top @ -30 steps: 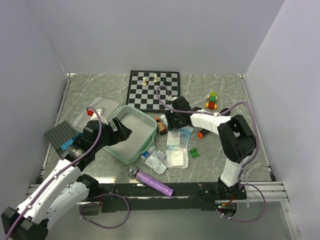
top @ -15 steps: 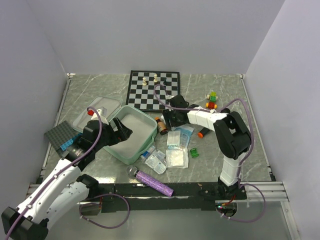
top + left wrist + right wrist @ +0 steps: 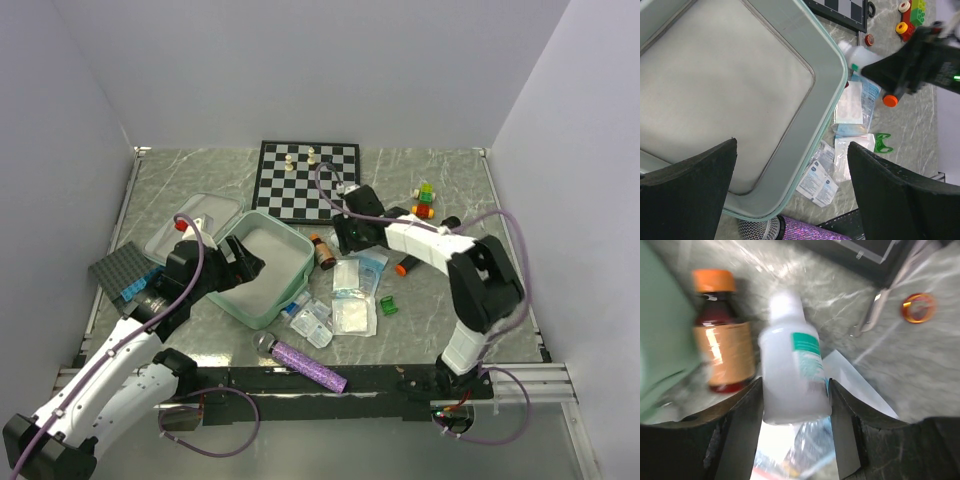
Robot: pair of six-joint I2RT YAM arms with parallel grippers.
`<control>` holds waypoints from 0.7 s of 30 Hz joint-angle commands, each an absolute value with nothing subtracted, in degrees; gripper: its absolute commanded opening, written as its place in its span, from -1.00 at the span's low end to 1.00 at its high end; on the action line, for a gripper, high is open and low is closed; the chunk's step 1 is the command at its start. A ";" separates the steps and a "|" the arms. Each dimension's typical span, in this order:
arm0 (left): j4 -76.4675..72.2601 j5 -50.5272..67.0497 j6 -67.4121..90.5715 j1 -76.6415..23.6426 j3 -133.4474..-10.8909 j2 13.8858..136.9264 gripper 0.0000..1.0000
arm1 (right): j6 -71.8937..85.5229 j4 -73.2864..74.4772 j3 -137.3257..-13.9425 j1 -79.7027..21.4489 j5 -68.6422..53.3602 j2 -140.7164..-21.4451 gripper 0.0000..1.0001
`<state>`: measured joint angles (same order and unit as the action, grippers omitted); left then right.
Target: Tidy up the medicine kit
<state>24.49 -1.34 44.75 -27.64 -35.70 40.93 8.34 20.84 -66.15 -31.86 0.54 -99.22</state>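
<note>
The right fingers (image 3: pixel 742 430) have shifted toward the near edge of the chessboard (image 3: pixel 305 180), clamped on the white bottle (image 3: pixel 792 370), seemingly lifted off the packets (image 3: pixel 352 300) for the medicine kit (image 3: pixel 285 233), which lies open and empty left of the surface's middle; the left fingers (image 3: pixel 690 195) hang wide apart over its lining, holding nothing
</note>
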 commanded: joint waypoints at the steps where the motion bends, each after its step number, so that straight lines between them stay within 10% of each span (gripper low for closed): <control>1: 23.20 -1.32 44.65 -27.77 -37.44 39.99 0.92 | 8.44 22.41 -67.76 -33.48 3.77 -88.52 -0.06; 21: 29.70 -8.08 47.90 -27.86 -39.29 34.63 0.91 | 7.29 22.06 -87.53 -48.33 -3.07 -93.23 -0.15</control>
